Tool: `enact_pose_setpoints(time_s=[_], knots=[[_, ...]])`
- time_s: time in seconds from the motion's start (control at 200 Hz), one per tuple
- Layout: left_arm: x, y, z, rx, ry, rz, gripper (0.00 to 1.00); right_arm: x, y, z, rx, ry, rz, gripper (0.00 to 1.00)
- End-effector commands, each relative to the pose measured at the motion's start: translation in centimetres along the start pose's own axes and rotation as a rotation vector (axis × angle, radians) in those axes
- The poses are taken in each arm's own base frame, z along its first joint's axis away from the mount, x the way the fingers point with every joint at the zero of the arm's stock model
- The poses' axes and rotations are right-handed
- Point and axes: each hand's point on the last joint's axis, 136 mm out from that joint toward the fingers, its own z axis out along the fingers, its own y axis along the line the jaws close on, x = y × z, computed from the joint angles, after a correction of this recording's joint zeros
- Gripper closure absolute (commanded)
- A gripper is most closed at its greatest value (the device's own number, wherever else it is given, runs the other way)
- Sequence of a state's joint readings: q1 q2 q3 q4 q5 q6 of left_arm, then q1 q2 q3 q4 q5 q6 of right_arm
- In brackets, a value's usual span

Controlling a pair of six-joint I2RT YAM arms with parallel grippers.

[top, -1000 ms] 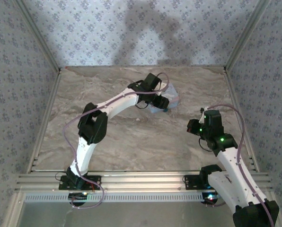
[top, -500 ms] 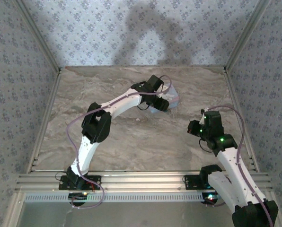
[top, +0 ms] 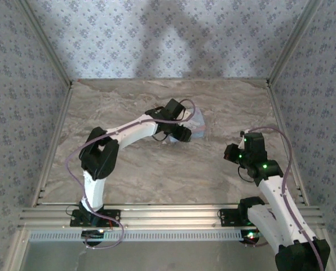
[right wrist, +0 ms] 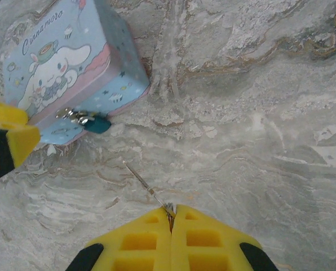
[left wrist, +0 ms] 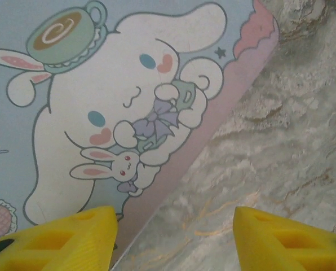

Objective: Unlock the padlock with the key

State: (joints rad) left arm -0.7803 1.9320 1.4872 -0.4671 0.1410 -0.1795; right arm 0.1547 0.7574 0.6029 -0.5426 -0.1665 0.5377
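Key pinched in closed right pincer, short of padlock on tin; left pincer parted, empty; unlocking pending.

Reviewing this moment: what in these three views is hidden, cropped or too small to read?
- Keyhole of the padlock: too small to read, right wrist view.
- Head of the key: buried between the shut fingers of the right claw, right wrist view.
- The tin: largely covered by the left arm, top view.
- Fingers of the left claw: cut off by the bottom edge, left wrist view.
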Motion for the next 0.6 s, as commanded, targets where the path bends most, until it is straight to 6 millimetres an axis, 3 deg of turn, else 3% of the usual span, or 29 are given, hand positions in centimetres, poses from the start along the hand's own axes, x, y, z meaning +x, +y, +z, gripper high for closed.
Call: enact_pose_setpoints(time_s=[0.0,0.29,0.595], knots=[[4.6,1.1,-0.5,-0.052,0.11,-0.045,0.43,-0.3,0.4,0.1,-0.02,0.0,0.005,1.0],[7.8,2.9,-3.0,-0.09,0.115,-0.105,0.42,-0.5,0.9,0.8,-0.042,0.016,-0.006,1.0],[8.4,6.6,-4.5,-0.12,0.096,-0.191,0.42,-0.3,1.5,1.2,-0.075,0.036,-0.013,1.0]])
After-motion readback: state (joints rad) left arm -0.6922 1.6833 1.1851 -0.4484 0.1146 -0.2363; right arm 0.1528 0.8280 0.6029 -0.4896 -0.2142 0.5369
